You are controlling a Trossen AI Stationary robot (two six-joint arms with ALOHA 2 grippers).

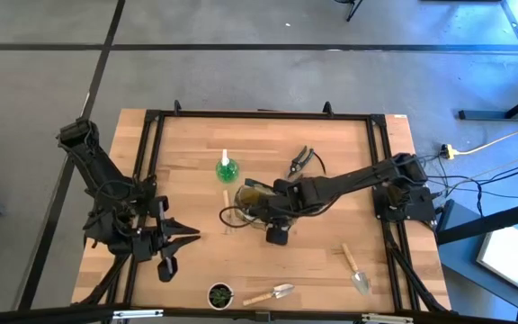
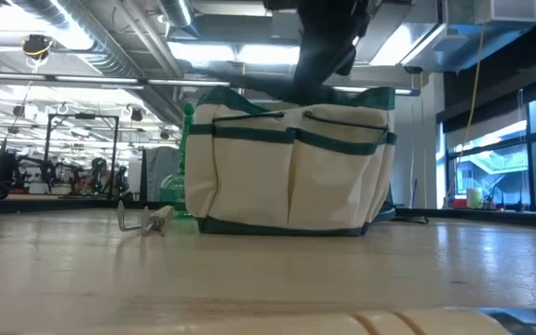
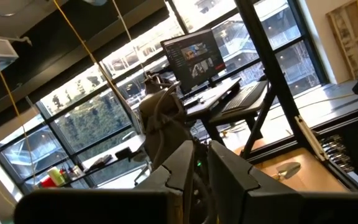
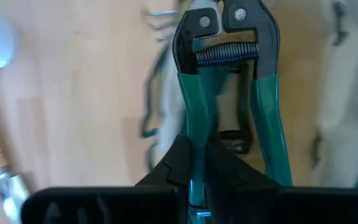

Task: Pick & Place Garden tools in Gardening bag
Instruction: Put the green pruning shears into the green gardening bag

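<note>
The tan gardening bag (image 1: 252,203) (image 2: 291,167) with green trim stands upright mid-table. My right gripper (image 1: 273,216) (image 4: 197,163) hangs over its mouth, shut on green-handled pruners (image 4: 229,87). My left gripper (image 1: 183,238) (image 3: 199,163) waits shut and empty near the table's left edge. On the table lie a green spray bottle (image 1: 226,168), black pruners (image 1: 301,162), a wooden-handled fork (image 2: 145,220) beside the bag, and two trowels (image 1: 356,269) (image 1: 273,293). My right gripper pinches one green handle (image 4: 195,146) of the pruners between its two fingers, near the handle's free end. The fingers slant steeply down from above and lie along the handle. The pruners hang below them, head down, lifted clear over the bag.
A small round white pot (image 1: 220,293) with a green plant stands near the table's front edge. A black frame (image 1: 259,115) runs around the tabletop. Bare wood lies between the bag and the front edge.
</note>
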